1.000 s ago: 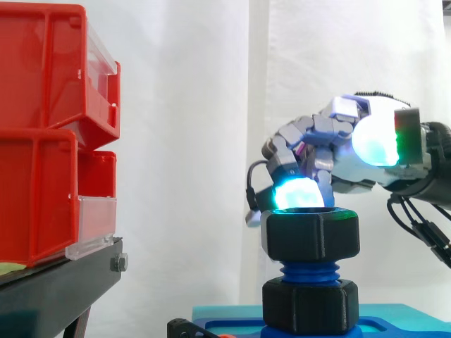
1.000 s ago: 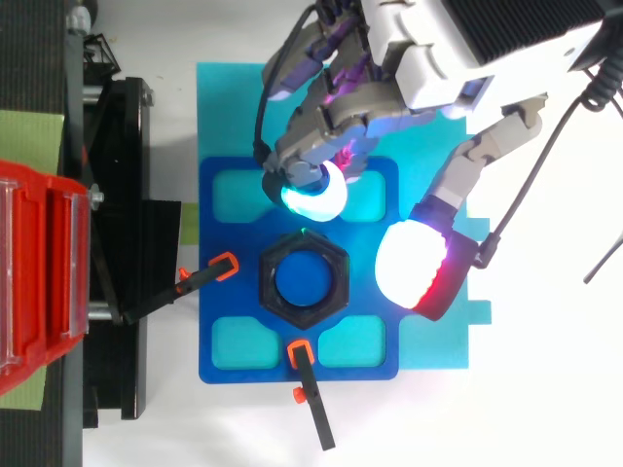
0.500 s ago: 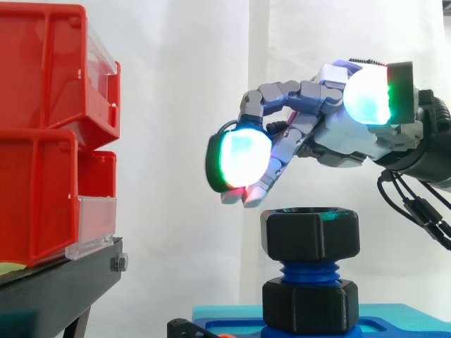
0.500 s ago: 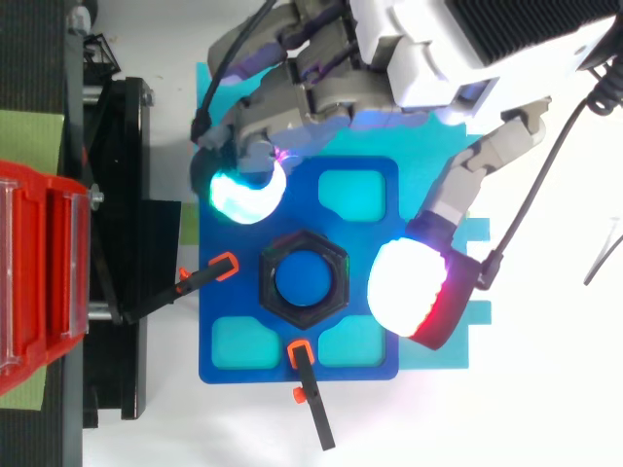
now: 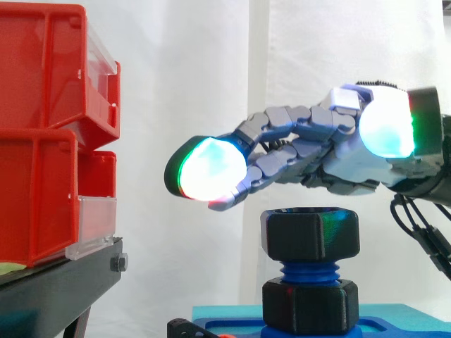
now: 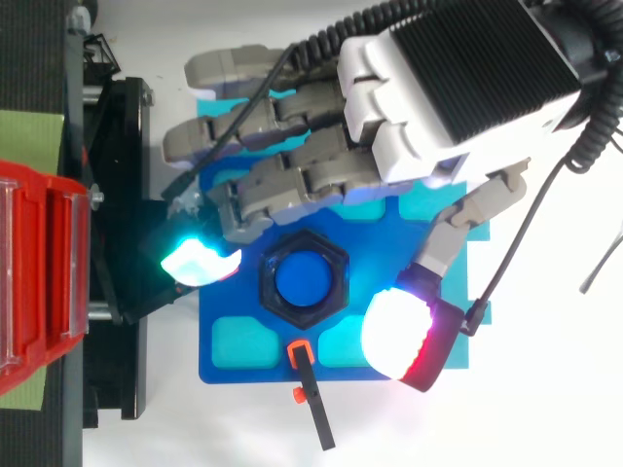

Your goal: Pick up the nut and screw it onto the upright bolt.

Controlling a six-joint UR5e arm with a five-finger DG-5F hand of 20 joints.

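— Have we let go?
— Yes: our hand (image 6: 458,88) has uncurled; its fingers (image 5: 296,151) stretch wide above the black hexagonal plastic nut (image 5: 311,234), which sits on the blue threaded bolt (image 5: 309,271). We'd judge another turn is needed.

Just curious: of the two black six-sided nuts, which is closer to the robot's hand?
The upper black nut, atop the blue threaded bolt, right under the open hand. The other black nut sits lower, at the bolt's base.

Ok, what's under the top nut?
Under the top nut: blue bolt threads, then a second black nut on the blue plate. The bolt's foot is hidden inside that second black nut.
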